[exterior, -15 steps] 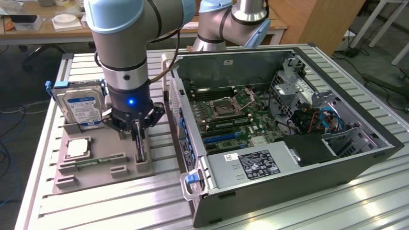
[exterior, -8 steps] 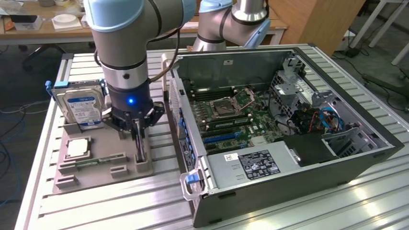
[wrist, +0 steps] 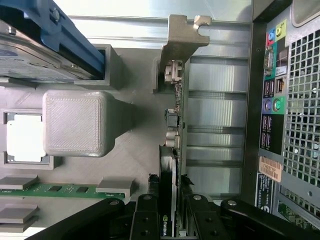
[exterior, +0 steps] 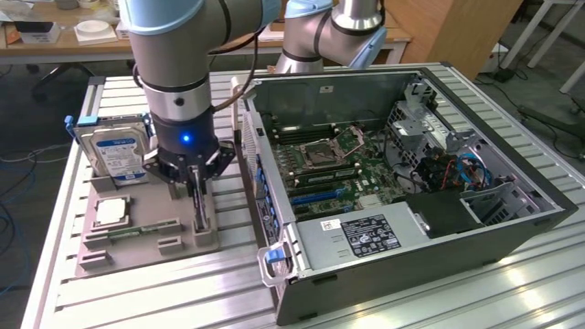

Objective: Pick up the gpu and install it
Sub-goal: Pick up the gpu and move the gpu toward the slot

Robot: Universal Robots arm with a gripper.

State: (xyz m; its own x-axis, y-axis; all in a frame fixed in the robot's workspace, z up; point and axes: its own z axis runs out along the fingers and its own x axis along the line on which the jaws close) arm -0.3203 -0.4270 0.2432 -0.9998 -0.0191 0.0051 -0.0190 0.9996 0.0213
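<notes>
Jaws grip the gpu, a thin dark card with silvery end bracket.

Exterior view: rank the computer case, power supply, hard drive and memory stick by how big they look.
1. computer case
2. power supply
3. hard drive
4. memory stick

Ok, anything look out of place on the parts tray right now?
Nothing stands out. The gpu stands on edge, straight, in its slot of the tray, with the gripper at it. The hard drive sits upright in its holder, the processor lies flat in its recess, and the memory stick stands on edge in its holders.
</notes>
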